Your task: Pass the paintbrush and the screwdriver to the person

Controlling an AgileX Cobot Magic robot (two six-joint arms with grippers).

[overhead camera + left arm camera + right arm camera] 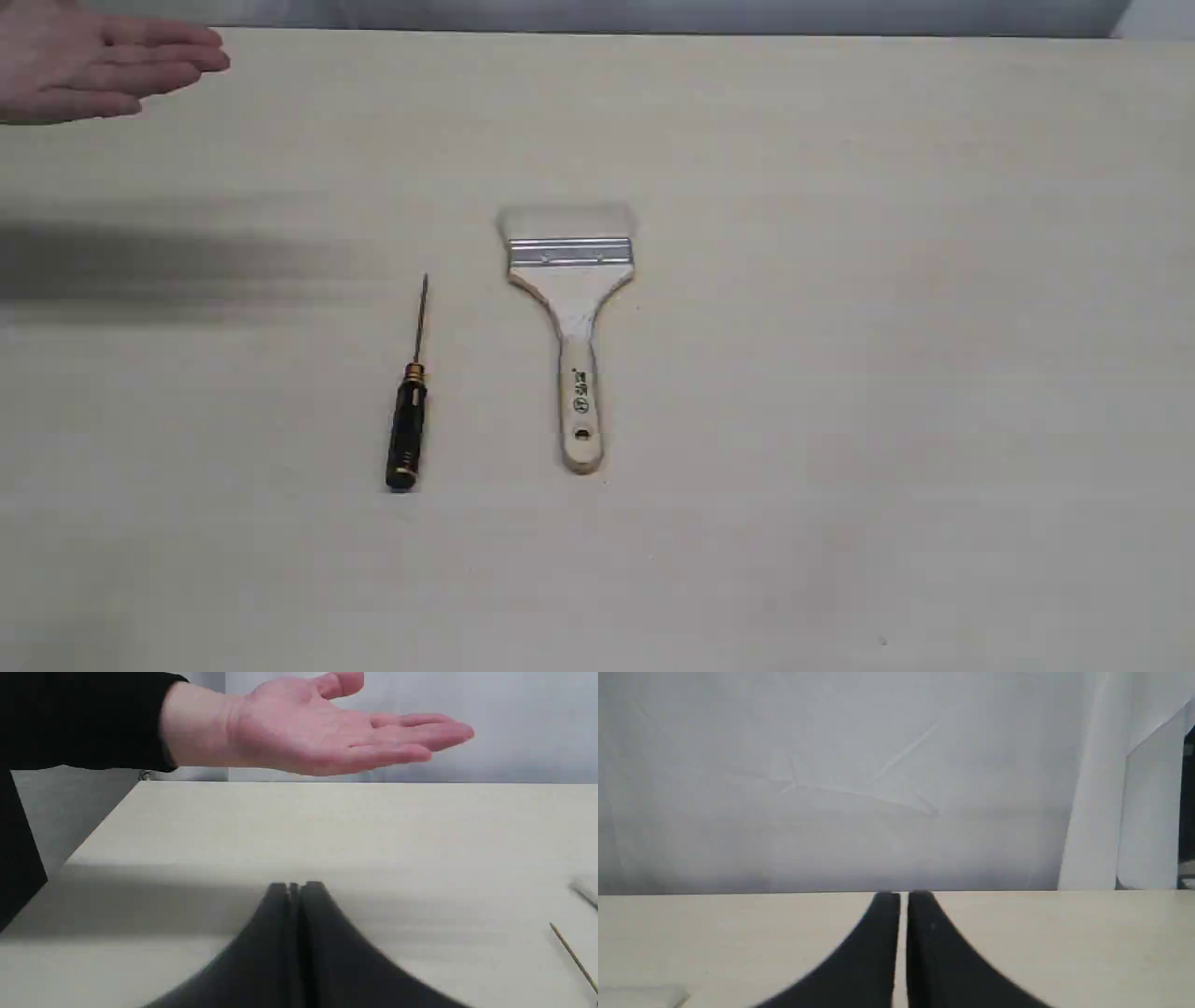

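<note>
The paintbrush (571, 322) lies flat mid-table, pale bristles toward the far edge, wooden handle toward the near edge. Left of it rests the screwdriver (409, 406), black handle near, thin shaft pointing away; its shaft tip (572, 954) shows in the left wrist view. The person's open hand (93, 65) hovers palm up at the far left corner, and the hand (336, 732) also fills the upper part of the left wrist view. My left gripper (295, 887) is shut and empty above the table. My right gripper (903, 897) is shut with a thin slit, holding nothing. Neither arm appears in the exterior view.
The beige table (887, 373) carries only the two tools. A dark blurred shadow (159, 266) lies on its left side. White sheeting (831, 788) hangs behind the far edge. The person's black sleeve (79, 718) reaches in beyond the table's left corner.
</note>
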